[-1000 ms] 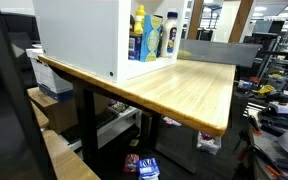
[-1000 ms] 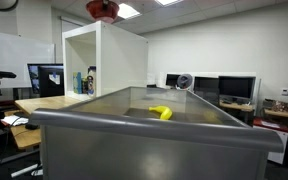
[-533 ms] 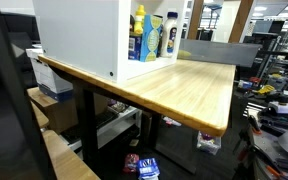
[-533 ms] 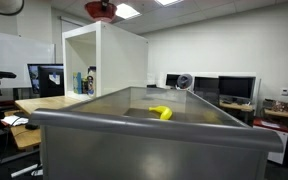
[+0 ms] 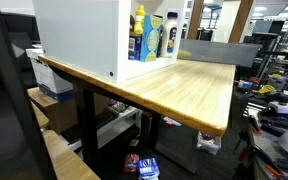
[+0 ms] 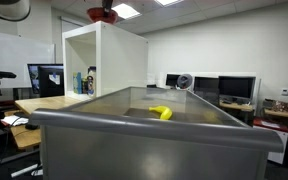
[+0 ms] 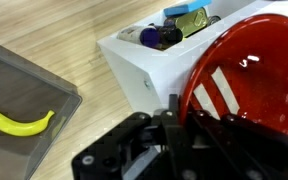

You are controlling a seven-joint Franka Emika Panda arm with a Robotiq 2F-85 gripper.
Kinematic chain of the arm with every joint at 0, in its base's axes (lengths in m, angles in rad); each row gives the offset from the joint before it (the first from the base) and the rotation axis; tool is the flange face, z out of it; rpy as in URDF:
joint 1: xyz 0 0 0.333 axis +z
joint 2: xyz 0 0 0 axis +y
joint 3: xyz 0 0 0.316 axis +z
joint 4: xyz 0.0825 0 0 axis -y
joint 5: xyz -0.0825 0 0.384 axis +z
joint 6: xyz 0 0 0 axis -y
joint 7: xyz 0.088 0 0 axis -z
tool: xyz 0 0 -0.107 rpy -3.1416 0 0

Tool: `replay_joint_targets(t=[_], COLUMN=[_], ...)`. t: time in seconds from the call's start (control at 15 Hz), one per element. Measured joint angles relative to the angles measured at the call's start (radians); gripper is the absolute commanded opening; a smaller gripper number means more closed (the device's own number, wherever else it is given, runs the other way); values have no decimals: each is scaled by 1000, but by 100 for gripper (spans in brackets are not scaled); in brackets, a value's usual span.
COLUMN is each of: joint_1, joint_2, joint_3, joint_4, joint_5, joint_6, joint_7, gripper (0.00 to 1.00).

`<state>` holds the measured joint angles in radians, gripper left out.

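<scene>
While I am holding the gripper (image 7: 174, 115) clenched on the red bowl (image 7: 246, 80), the bowl is hanging right against the fingers, at the top of the white shelf unit (image 6: 114, 60). Compared with a second ago, it is sitting almost unchanged. Bare wooden tabletop (image 7: 84, 30) is lying open between the shelf edge and the grey bin (image 7: 29, 72) holding a banana (image 7: 19, 122).

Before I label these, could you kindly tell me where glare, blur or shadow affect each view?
Wrist view: white glare streaks on the red bowl; gripper dark and soft; banana crisp. In an exterior view the bin looms blurred, and a ceiling light blows out. In an exterior view a dark bar blocks the left; bottles are sharp.
</scene>
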<state>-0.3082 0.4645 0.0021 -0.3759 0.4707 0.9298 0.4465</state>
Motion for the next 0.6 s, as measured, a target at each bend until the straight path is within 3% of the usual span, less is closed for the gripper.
replay_joint_targets(t=[0.4, 0.53, 0.6], joint_1=[0, 1, 1], joint_2=[20, 22, 22], joint_3=[19, 21, 21], joint_4=[2, 2, 2], joint_5=[-3, -7, -8], joint_6=[38, 40, 41], joint_7=[2, 2, 2], gripper=[1, 30, 34])
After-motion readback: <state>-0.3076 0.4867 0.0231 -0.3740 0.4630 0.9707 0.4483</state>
